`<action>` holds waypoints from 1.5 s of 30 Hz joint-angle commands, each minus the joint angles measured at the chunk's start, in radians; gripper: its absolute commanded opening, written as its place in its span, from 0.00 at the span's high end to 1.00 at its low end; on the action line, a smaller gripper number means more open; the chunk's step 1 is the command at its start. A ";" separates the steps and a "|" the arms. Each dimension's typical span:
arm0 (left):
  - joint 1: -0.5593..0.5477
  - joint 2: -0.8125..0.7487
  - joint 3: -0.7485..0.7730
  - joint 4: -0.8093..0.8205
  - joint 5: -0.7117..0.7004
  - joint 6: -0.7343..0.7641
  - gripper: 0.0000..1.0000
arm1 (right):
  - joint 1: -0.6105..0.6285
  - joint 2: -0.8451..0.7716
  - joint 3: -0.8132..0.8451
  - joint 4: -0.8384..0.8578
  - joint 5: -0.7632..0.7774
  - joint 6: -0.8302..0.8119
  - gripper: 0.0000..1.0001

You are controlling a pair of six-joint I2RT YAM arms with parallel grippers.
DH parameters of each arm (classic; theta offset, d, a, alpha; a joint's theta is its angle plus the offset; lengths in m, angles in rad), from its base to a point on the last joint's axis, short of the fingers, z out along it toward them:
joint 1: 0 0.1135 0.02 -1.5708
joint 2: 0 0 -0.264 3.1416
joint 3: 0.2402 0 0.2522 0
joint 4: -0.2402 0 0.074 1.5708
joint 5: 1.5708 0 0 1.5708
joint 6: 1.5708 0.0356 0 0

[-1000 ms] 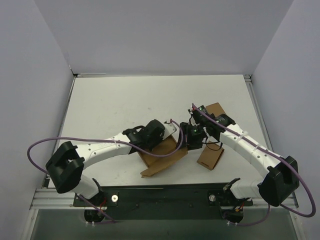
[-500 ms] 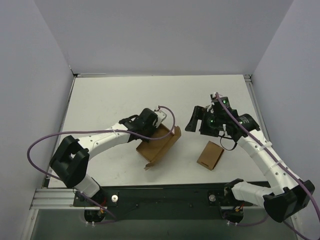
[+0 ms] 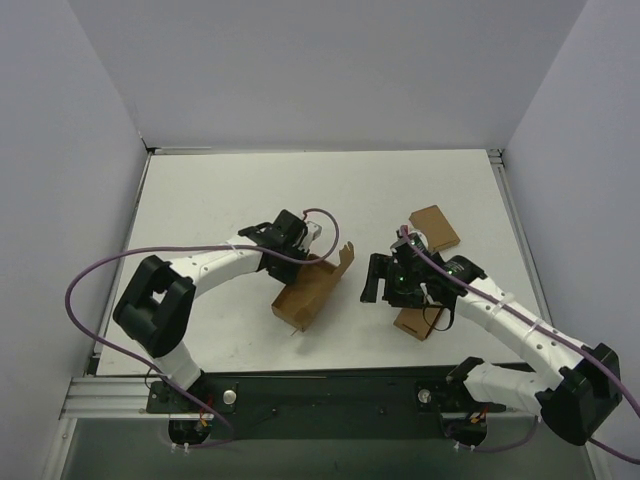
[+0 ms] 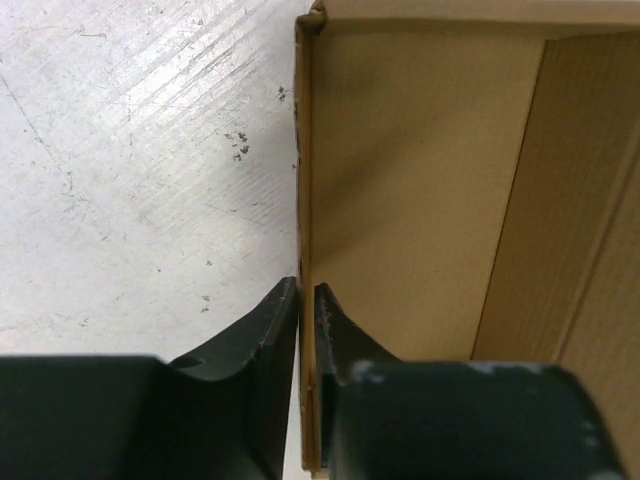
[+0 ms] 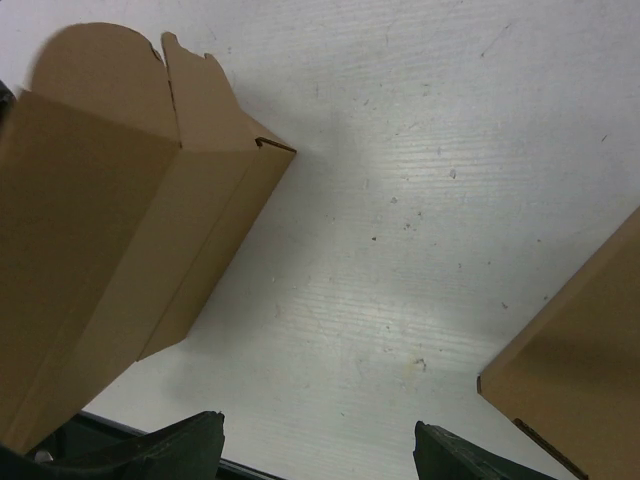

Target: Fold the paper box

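Nearest, a flat cardboard piece (image 3: 420, 322) lies just beside the right gripper (image 5: 315, 450) — fingers spread wide, holding nothing. The paper box (image 3: 312, 288) sits to that gripper's left on the table (image 3: 200, 200), long axis near-left to far-right, with only bare surface between them. The left gripper (image 4: 305, 300) pinches its far-left wall. A second cardboard piece (image 3: 435, 226) lies beyond, well apart.

- Paper box (image 3: 312, 288): brown cardboard, matt; faint corrugation ribbing on inner faces.
- Table (image 3: 220, 200): white, matt, finely scratched and speckled.
- Left gripper (image 4: 306, 300): black, matt, plastic-looking, with pale scuffs.
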 commanded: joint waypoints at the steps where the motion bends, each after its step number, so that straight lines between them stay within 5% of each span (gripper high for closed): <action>1: 0.015 -0.048 0.047 0.006 0.032 -0.013 0.69 | 0.017 0.035 -0.053 0.112 0.009 0.070 0.24; 12: 0.095 -0.151 0.033 0.043 0.121 -0.023 0.40 | 0.034 0.090 -0.086 0.191 0.006 0.090 0.24; 20: 0.205 -0.312 -0.065 0.059 0.103 -0.170 0.35 | 0.045 0.134 -0.117 0.281 -0.004 0.122 0.28; 27: 0.215 -0.427 -0.327 0.216 -0.001 -0.397 0.35 | 0.055 0.211 -0.106 0.341 0.001 0.122 0.28; 31: 0.215 -0.422 -0.404 0.245 -0.119 -0.376 0.35 | 0.054 0.263 -0.105 0.393 -0.047 0.121 0.28; 45: -0.042 -0.531 -0.590 0.391 -0.121 -0.484 0.35 | -0.037 0.478 0.028 0.448 -0.086 0.006 0.28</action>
